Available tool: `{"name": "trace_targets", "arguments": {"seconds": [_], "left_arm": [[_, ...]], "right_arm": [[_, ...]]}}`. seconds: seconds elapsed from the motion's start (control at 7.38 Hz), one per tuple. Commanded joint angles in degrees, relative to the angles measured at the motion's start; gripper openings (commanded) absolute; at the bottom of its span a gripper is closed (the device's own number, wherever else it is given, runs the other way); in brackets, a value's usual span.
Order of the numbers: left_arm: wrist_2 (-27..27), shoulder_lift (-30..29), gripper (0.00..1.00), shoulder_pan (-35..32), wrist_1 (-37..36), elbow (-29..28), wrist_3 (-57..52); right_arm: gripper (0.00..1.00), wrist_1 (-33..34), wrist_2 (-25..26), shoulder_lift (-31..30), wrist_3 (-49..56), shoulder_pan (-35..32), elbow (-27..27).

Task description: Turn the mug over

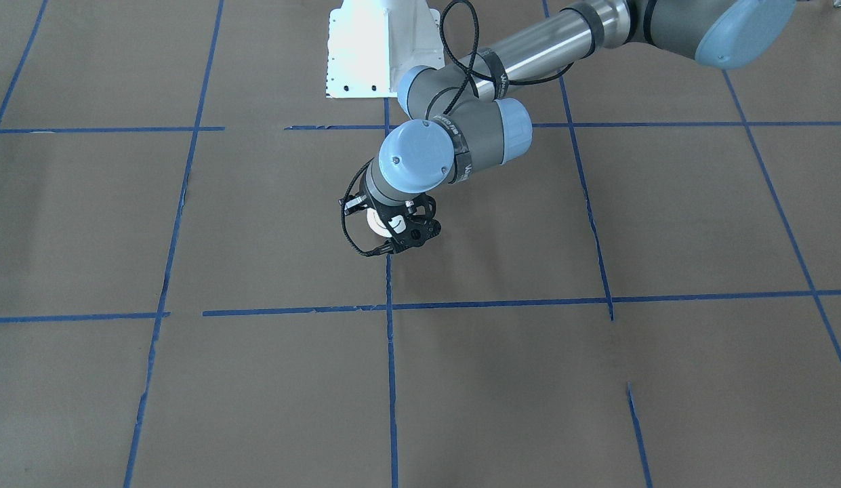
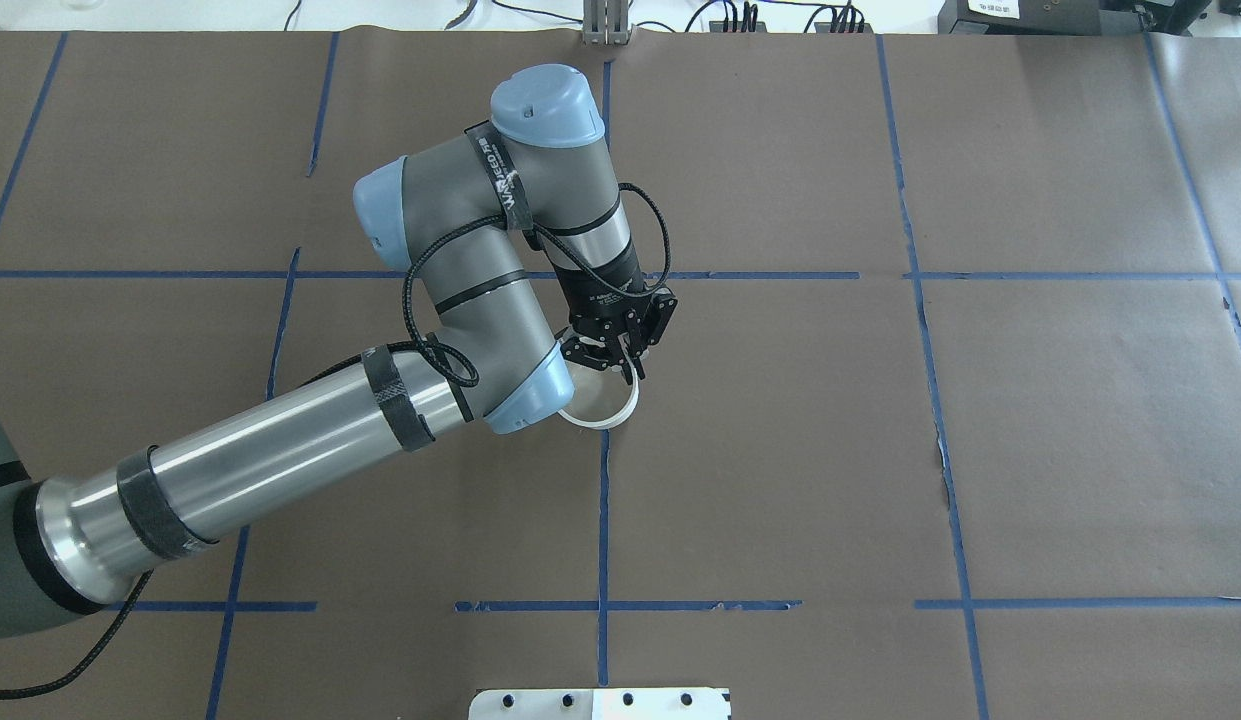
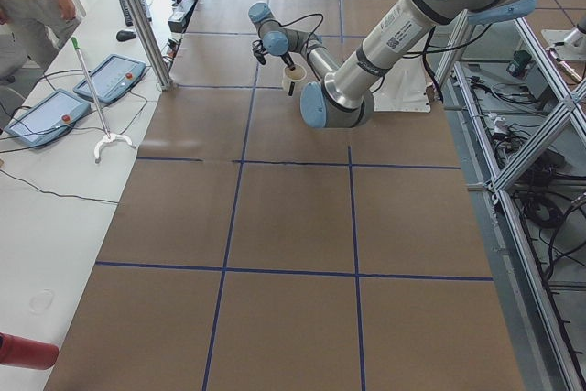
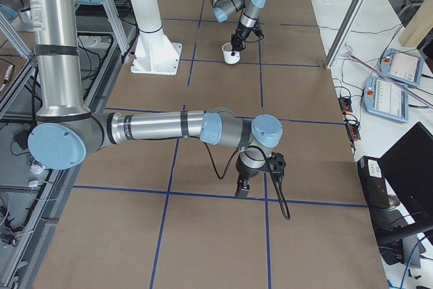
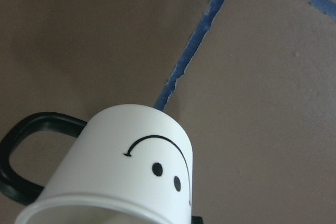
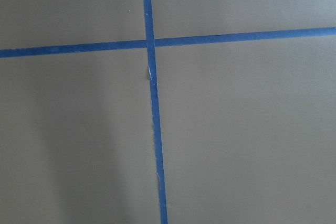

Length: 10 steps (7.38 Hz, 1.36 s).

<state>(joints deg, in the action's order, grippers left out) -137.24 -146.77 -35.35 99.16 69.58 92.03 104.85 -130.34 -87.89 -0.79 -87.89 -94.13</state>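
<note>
Left claw: jaws narrow and pinching the mug by its wall at the rim. In the overhead view one finger looks to be inside the mouth and one outside. The mug is mouth up, mid-table on the centre tape line, between the two cross lines and nearer the far one. Can't tell if its base rests on the table or is just off it.

Right claw: hangs higher over the table than the left one, well apart to the right. It shows only in the right side view, and it is open.

Handling (judged):
- Probably light and stiff, since it is small and thin-walled.
- The glossy wall is likely slick, so a rim pinch could let it swing or slip while it is turned.
- The handle puts weight off to one side.
- Likely to dent or chip if dropped, not shatter.
- Best hold is the wall at the rim, away from the handle, with the fingers deep enough to bite. The handle loop is a poor choice because the mug could pivot on it.

Views:
- Left wrist: the clearest view of the face and the handle. The mouth of the face is toward the base and the eyes toward the rim. The finger contact is barely in view.
- Overhead: shows the open mouth and where the fingers sit. The forearm covers the handle side.
- Front: only slivers of white behind the claw.
- Left side: shows the mug upright under the claw, but small.
- Right wrist: only a tape crossing, no mug.
</note>
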Motion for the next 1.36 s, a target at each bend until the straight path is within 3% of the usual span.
{"name": "trace_targets", "arguments": {"seconds": [0.0, 0.27, 0.54, 0.68, 1.08, 1.22], "left_arm": [[0.31, 0.51, 1.00, -0.68, -0.11, 2.29, -0.01], [0.31, 5.85, 1.00, -5.93, -0.19, 11.75, -1.83], [0.22, 20.04, 1.00, -11.55, -3.68, 24.92, -19.59], [0.31, 26.47, 1.00, -17.85, -4.67, 28.47, -33.01], [1.96, 46.15, 1.00, -32.79, -4.68, 27.81, -76.40], [7.81, 51.53, 1.00, -39.47, -4.85, 26.67, -89.87]], "right_arm": [[1.00, 0.00, 0.00, 0.00, 0.00, 0.00, 0.00], [1.00, 0.00, 0.00, 0.00, 0.00, 0.00, 0.00], [1.00, 0.00, 0.00, 0.00, 0.00, 0.00, 0.00], [1.00, 0.00, 0.00, 0.00, 0.00, 0.00, 0.00], [1.00, 0.00, 0.00, -0.09, 0.00, 0.00, 0.00], [1.00, 0.00, 0.00, 0.00, 0.00, 0.00, 0.00]]}}
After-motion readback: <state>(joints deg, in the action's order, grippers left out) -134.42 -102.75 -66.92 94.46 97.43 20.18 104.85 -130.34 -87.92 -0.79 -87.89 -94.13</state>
